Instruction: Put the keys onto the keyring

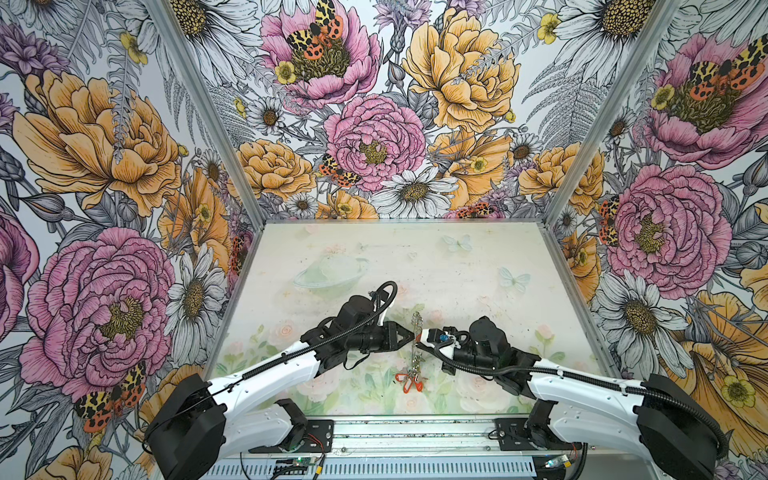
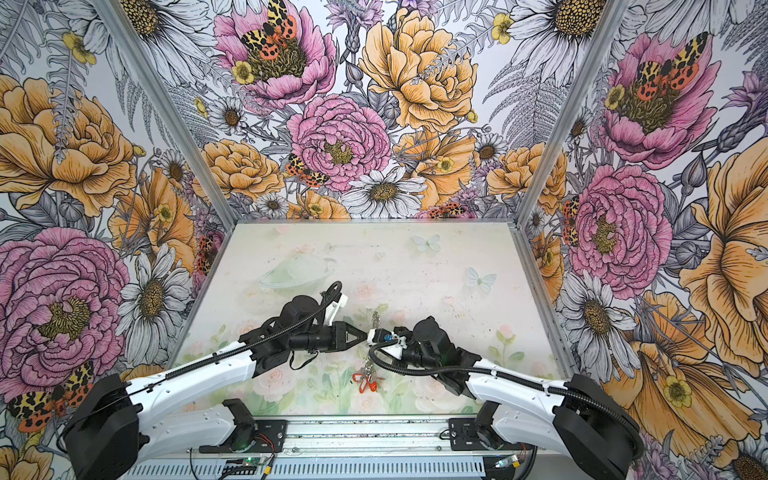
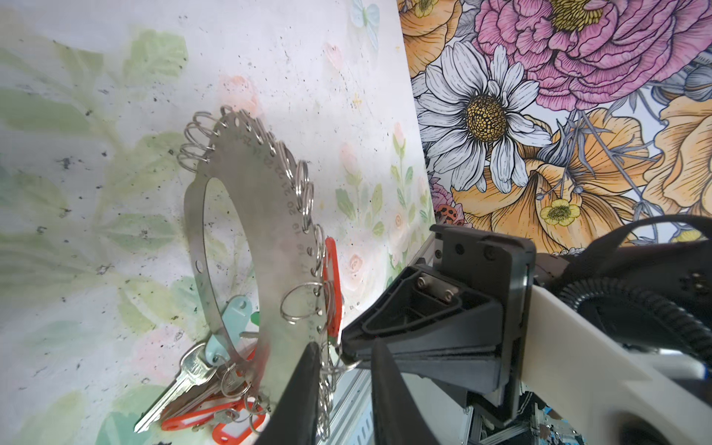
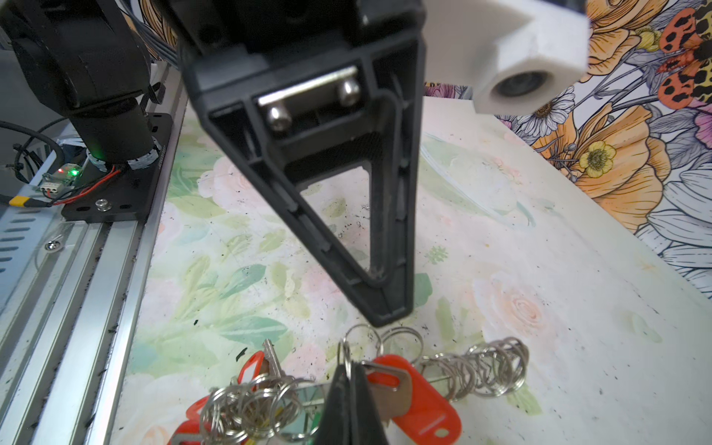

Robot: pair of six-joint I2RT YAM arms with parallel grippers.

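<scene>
Keyring (image 3: 269,208), mid-frame: likely a stiff, slippery plate, best pinched at its rim, where right gripper (image 4: 350,371) clamps; left gripper (image 3: 345,346) narrowly parted.

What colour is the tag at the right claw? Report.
The tag is red, clearest in the right wrist view.
</scene>
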